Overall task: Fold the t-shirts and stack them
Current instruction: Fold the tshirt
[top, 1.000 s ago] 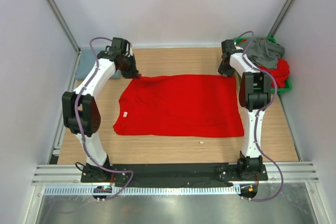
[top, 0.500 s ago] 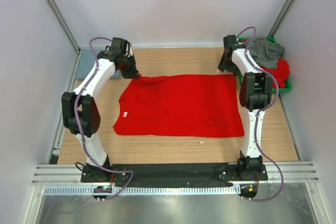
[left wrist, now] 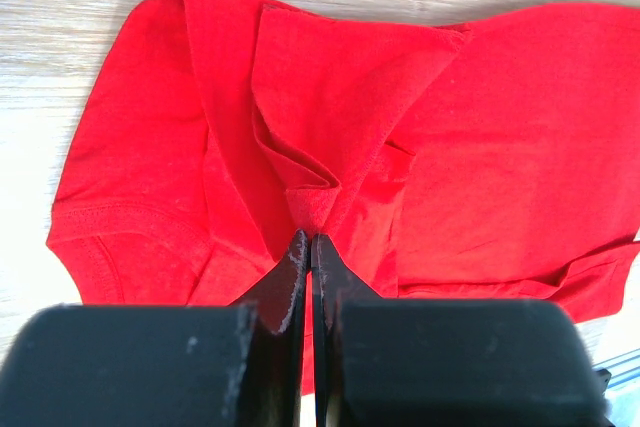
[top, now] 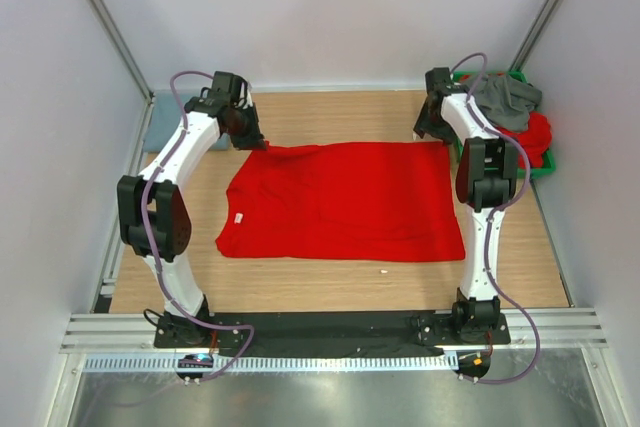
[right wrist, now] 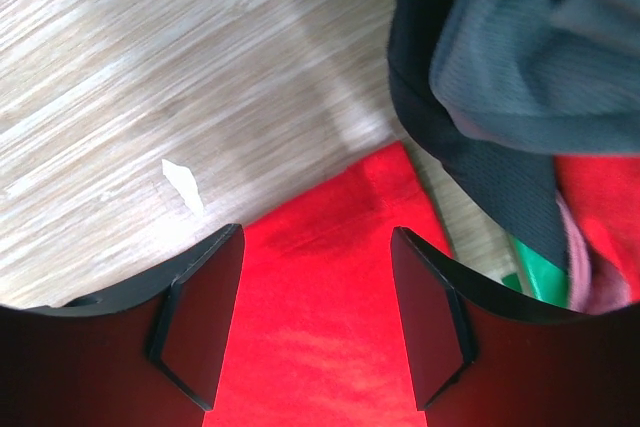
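Note:
A bright red t-shirt (top: 340,202) lies spread flat on the wooden table, with a small white label (top: 239,217) at its left edge. My left gripper (top: 262,143) is at the shirt's far left corner, shut on a pinched fold of the red cloth (left wrist: 312,209). My right gripper (top: 432,131) is open at the far right corner; its jaws stand apart just above the red shirt's corner (right wrist: 330,257), holding nothing. A dark grey shirt (top: 505,97) and red shirts (top: 537,135) lie in the bin. A blue-grey shirt (top: 160,127) lies at the far left.
A green plastic bin (top: 545,169) stands at the far right, close beside the right arm; its rim (right wrist: 535,282) and the dark grey shirt (right wrist: 540,67) show in the right wrist view. A small white scrap (top: 383,270) lies near the shirt's front edge. Walls enclose the table.
The right gripper has risen slightly and opened wider at the shirt's far right corner. The left gripper and the shirt have not visibly moved.

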`<state>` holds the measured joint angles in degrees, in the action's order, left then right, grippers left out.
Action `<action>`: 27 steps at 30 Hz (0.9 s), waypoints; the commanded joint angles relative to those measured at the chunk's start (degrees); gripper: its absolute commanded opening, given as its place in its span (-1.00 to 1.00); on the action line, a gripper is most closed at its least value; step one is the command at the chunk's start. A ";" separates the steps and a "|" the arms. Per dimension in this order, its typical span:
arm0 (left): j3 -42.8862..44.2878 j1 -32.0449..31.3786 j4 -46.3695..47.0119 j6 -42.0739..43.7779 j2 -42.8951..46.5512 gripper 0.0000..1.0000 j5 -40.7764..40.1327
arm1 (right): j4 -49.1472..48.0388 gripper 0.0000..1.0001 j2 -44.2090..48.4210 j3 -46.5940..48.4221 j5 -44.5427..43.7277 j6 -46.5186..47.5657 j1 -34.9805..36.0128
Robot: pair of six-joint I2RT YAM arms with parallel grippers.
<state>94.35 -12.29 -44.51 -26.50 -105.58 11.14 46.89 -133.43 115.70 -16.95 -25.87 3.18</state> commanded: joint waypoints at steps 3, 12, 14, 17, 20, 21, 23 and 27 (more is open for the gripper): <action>-0.04 0.25 0.30 1.10 2.75 -1.00 0.99 | -2.24 0.34 -3.06 1.19 0.95 -1.03 -0.19; 0.22 0.17 0.21 1.10 2.49 -1.00 1.08 | -4.70 0.12 -3.51 -2.49 1.65 -1.82 -0.10; 0.22 0.25 0.13 1.19 2.57 -1.00 1.08 | -5.23 -0.24 -2.72 -4.95 1.92 -2.25 -0.10; 0.31 0.17 0.04 1.28 2.40 -1.00 0.99 | -8.22 -0.80 -0.61 -9.87 2.89 -3.13 -0.19; 0.31 0.17 -0.05 1.36 2.13 -1.00 0.90 | -9.45 -0.97 0.18 -12.16 3.06 -3.57 -0.19; 0.40 0.25 -0.05 1.45 2.13 -1.00 0.90 | -9.37 -0.97 0.18 -12.16 3.06 -3.31 -0.19; 0.58 0.25 -0.05 1.71 1.87 -1.00 0.38 | -8.67 -0.98 0.10 -11.29 3.15 -3.05 -0.19; 2.94 0.34 -1.28 2.51 1.34 -1.00 -1.90 | -5.42 -0.98 1.32 -7.95 3.50 -2.08 0.07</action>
<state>94.39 -12.29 -44.80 -25.87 -105.58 10.85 35.83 -132.05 106.76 -16.01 -28.12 2.76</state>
